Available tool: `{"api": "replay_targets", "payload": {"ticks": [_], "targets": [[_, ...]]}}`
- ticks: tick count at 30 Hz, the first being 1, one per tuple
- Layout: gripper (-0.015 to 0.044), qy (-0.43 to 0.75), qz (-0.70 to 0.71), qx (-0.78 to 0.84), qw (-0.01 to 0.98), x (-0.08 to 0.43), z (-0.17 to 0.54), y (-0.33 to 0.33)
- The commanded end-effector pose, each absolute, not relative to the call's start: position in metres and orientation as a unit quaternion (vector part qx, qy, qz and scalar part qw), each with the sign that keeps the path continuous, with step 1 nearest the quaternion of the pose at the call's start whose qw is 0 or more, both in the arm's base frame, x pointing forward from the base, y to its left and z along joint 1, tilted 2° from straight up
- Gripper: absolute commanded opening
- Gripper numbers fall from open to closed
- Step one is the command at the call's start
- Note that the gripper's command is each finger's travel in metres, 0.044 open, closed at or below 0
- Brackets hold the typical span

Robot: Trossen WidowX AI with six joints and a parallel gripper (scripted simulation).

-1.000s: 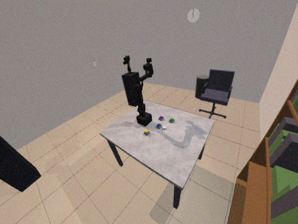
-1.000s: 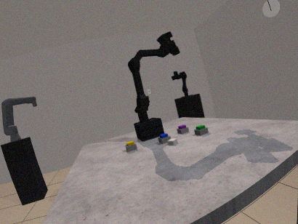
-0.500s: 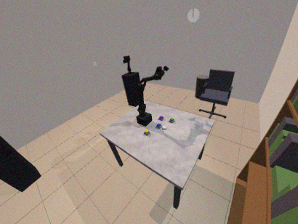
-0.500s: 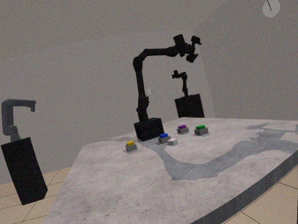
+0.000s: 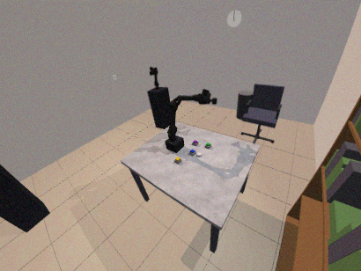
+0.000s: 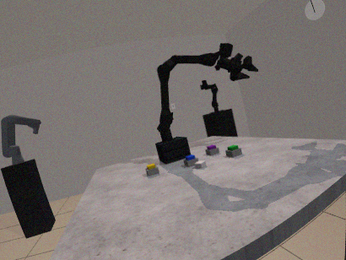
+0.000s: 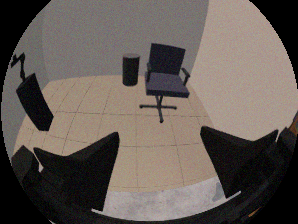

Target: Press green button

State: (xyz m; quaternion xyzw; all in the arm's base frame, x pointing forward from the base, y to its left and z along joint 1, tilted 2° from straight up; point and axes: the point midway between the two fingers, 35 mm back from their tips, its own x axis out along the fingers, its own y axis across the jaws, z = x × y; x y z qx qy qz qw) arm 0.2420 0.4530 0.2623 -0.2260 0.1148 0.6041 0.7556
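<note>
While the gripper [image 5: 210, 98] hangs high at frame centre in the top view, jaws spread and empty, the green button [image 5: 208, 144] sits mid-table just right of the purple button [image 5: 195, 142]. Exterior view: green button [image 6: 233, 148] centre-right, white block [image 6: 200, 164] near it lower left; a sloppy descent could clip either. Wrist view: mostly chair [image 7: 164, 76], floor and walls, with a strip of table, button unseen, so aiming is blind.

Top view looks down from afar, exterior low and near, both sharing the table [image 5: 211, 194].
</note>
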Motion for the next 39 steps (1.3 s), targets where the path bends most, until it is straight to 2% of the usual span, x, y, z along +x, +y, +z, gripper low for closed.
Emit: {"api": "replay_targets", "payload": {"ticks": [1,12,22,34,39], "targets": [[0.0400,0.257,0.527,-0.195,0.786,0.283,0.211,0.412],[0.0400,0.529,0.270,-0.082,0.800,0.340,0.122,0.284],[0.0400,0.692,-0.043,0.036,0.720,0.333,0.069,0.148],[0.0400,0.694,-0.048,0.038,0.718,0.332,0.068,0.146],[0.0269,0.694,-0.048,0.038,0.718,0.334,0.010,0.145]]}}
